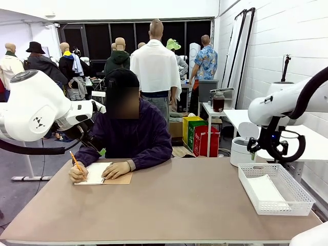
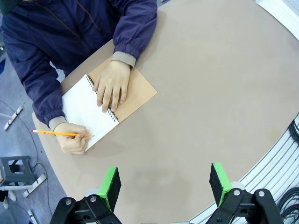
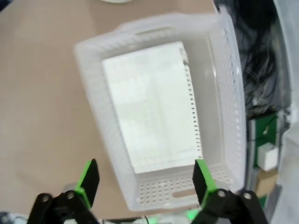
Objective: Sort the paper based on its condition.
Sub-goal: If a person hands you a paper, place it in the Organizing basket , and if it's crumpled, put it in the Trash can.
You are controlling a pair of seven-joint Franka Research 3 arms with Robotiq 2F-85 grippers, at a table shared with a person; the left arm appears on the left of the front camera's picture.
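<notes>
Paper (image 3: 149, 107) lies in basket (image 3: 96, 98) beneath right hand (image 3: 145, 171).

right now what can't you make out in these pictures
Writing on the notebook page: too small in the left wrist and front views, partly under the person's hand.
Paper in the white basket: right wrist view is blurred, so creases or marks, and how many sheets, cannot be told.
Same paper, front view: the basket's near wall hides part.
</notes>
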